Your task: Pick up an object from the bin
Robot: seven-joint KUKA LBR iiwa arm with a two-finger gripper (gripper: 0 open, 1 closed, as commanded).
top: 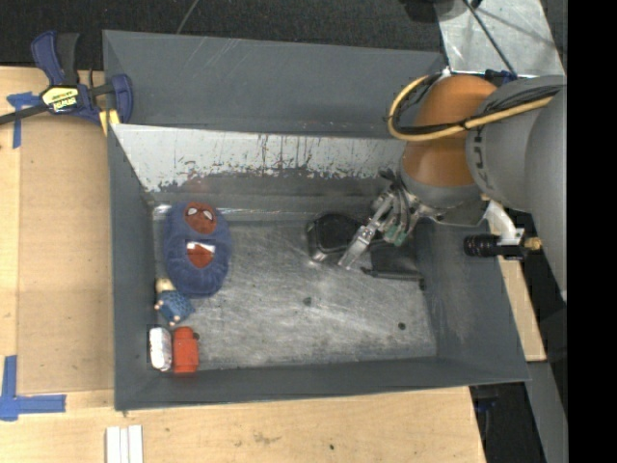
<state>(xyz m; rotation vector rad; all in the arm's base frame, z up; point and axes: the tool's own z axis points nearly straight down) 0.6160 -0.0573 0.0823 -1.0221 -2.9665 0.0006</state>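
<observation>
Altogether: three items (198,254) left, one black lump (328,231).

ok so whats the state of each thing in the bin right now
blue plush toy: lying by the left wall, far from the gripper
small blue figure: lying just below the plush toy
red and white thing: lying in the bin's lower left corner
black rounded thing: on the floor, right at the gripper's tip
dark flat shape: under the gripper, unclear what it is
gripper: low in the bin, holding nothing visible
</observation>
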